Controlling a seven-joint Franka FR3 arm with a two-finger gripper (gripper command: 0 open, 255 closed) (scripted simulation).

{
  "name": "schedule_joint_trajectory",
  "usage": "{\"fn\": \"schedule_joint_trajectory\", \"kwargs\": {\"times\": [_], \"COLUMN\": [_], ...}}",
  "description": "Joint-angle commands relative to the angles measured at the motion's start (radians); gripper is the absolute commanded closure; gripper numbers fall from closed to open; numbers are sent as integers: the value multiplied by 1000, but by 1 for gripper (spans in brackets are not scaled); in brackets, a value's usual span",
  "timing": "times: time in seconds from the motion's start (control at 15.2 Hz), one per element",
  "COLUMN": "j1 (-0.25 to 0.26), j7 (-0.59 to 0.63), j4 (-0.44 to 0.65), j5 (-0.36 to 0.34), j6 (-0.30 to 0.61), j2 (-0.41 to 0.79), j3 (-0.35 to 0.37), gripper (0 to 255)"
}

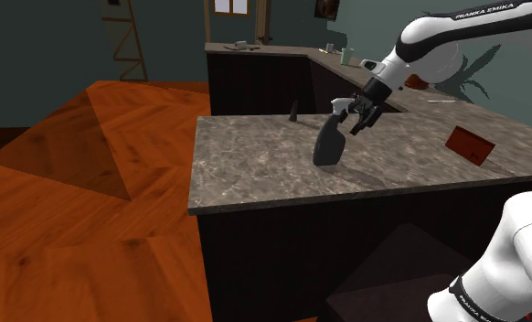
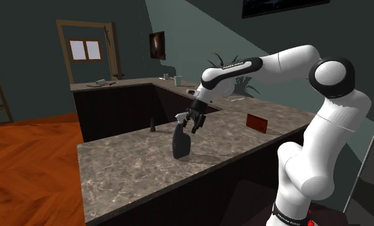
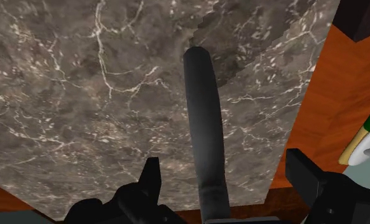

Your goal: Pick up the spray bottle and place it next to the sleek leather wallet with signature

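We are counting one dark spray bottle (image 1: pixel 328 142), one red wallet (image 1: pixel 468 144), one small dark cone (image 1: pixel 294 113) and one pale green cup (image 1: pixel 347 56), and we are also counting one white arm (image 2: pixel 288 61), one black gripper (image 3: pixel 224 160), one leafy plant (image 2: pixel 227 61) and one framed window (image 2: pixel 85 49).

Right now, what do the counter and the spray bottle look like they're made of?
Counter: stone, likely marble; mottled grey-brown with thin pale veins, dull finish. Spray bottle: uniform dark grey, smooth with a faint sheen; possibly plastic, but the look leaves it open.
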Motion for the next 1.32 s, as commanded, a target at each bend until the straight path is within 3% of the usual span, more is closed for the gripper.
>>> {"fn": "schedule_joint_trajectory", "kwargs": {"times": [0.0, 0.4, 0.92, 0.99, 1.25], "j1": [26, 54, 53, 53, 53], "j7": [-75, -107, -107, -107, -107], "j4": [12, -28, -28, -28, -28], "j5": [38, 89, 89, 89, 89], "j6": [12, 89, 89, 89, 89], "j2": [36, 81, 81, 81, 81], "j3": [-28, -27, -26, -26, -26], "gripper": [0, 0, 0, 255, 255]}}
